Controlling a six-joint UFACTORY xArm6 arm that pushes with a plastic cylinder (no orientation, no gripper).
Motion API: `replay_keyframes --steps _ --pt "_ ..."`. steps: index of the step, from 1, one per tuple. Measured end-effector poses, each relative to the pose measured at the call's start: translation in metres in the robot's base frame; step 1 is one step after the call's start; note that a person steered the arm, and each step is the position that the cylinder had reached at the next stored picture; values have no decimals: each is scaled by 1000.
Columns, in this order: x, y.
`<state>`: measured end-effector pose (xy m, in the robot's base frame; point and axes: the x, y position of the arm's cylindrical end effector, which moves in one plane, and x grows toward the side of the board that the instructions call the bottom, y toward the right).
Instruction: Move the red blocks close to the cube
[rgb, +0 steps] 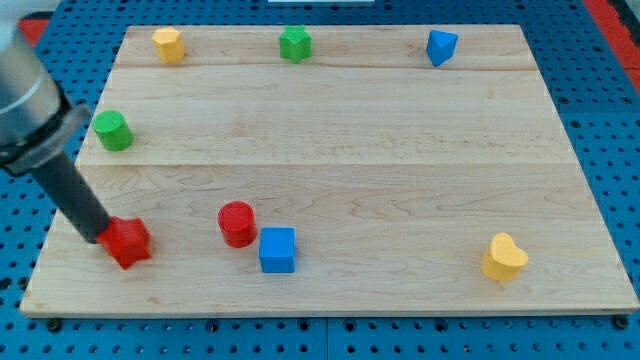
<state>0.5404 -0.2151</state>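
The blue cube (277, 249) sits low on the board, left of centre. The red cylinder (236, 223) stands just up and left of it, touching or nearly touching. The red star (127, 241) lies near the board's lower left. My tip (90, 235) is at the star's left side, touching it, with the rod slanting up toward the view's left edge.
A green cylinder (113, 130) is at the left edge. A yellow block (168, 44), a green block (294, 43) and a blue block (440, 46) line the top. A yellow heart (503, 257) is at the lower right. The wooden board (400, 170) lies on blue pegboard.
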Motion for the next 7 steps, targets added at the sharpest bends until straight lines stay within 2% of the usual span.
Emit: replay_keyframes --steps 1,2,3,6,7 --pt "6 55" --pt "32 -12" --pt "60 15" --pt "48 136" --pt "76 73"
